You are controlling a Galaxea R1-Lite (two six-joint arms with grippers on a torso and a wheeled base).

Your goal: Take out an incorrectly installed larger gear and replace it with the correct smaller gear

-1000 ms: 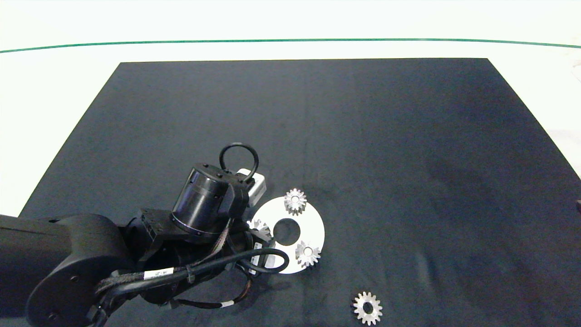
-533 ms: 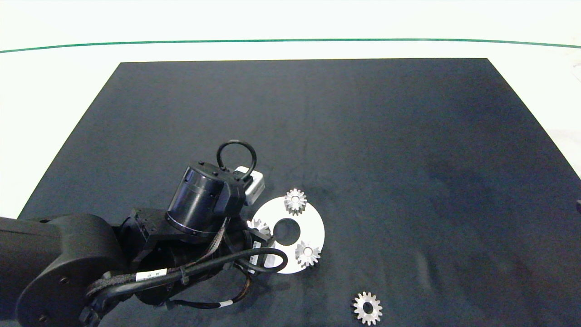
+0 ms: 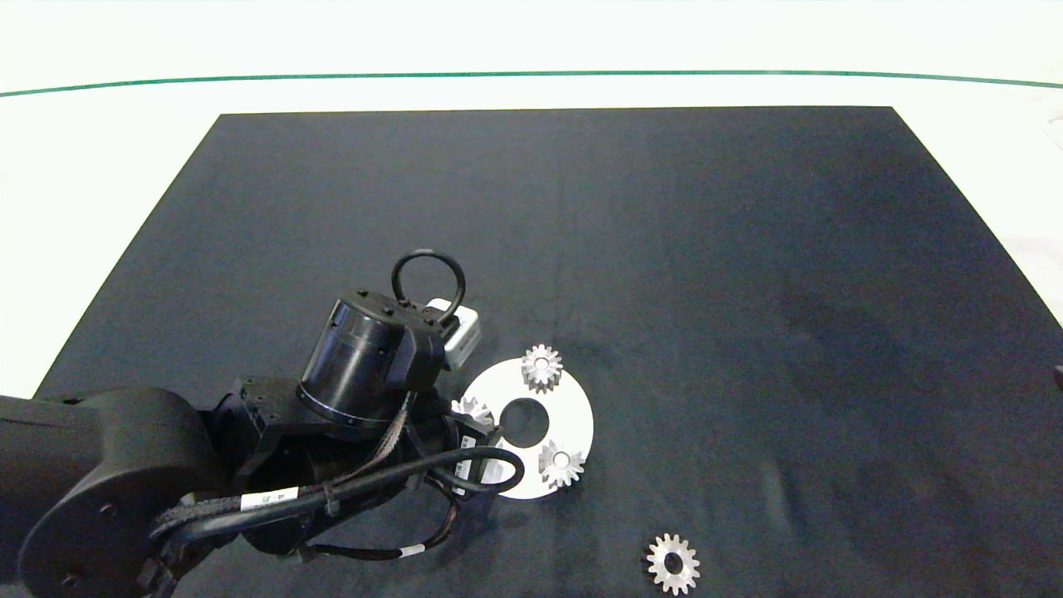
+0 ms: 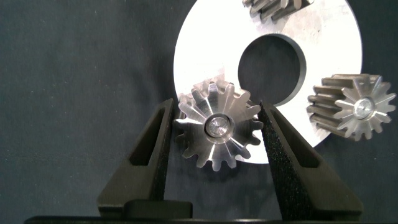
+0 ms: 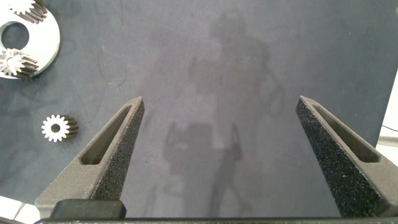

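The smaller gear [image 3: 673,564] lies alone on the dark mat [image 3: 664,249], nearest the camera. Beyond it, three chunky gears sit on the white ring plate [image 3: 573,415]; the left gripper [image 4: 216,134] clamps the larger gear [image 4: 217,128]. The right gripper [image 5: 219,115] hangs wide open, well apart.

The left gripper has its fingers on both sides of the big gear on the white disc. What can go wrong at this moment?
1. The left gripper brackets the larger gear, its foam pads against pointed teeth, so the gear might turn or slip when lifted.
2. The white disc lies loose on the mat; if the gear sticks, the disc may rise or shift with it.
3. A neighbouring gear stands close to one finger and could get nudged.
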